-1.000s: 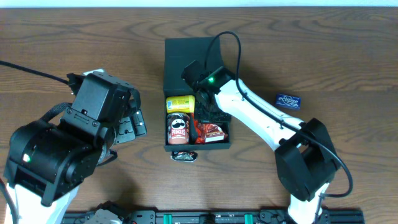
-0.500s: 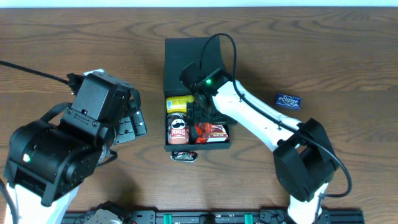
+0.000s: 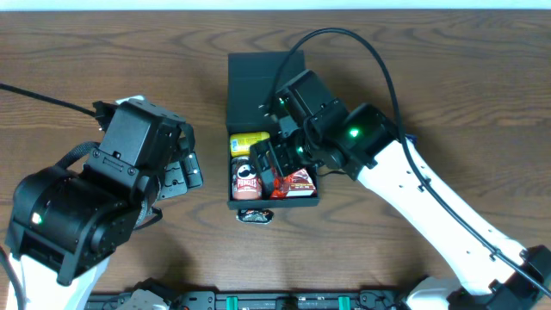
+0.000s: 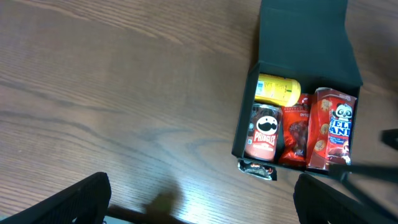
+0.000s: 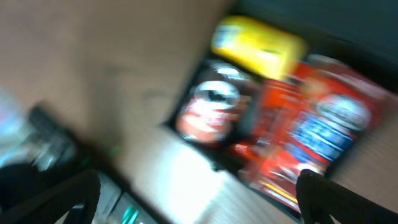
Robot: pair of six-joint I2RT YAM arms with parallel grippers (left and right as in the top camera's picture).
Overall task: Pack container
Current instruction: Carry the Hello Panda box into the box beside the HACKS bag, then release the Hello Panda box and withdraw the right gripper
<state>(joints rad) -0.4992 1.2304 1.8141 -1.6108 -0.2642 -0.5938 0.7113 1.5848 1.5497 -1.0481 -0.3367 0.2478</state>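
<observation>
Dark wood-grain table (image 3: 86, 52) — open container (image 3: 256, 79) mid-surface

Black container (image 3: 256, 77); inside, red can (image 3: 246, 179), yellow pack (image 3: 248, 142), red carton (image 4: 333, 127). Dark shiny wrapper (image 3: 256, 216) at its 6 o'clock. Brown wood-grain table (image 3: 103, 52).

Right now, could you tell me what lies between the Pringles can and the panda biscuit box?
A dark red snack packet lies between the Pringles can and the panda biscuit box in the container, clearest in the left wrist view.
</observation>
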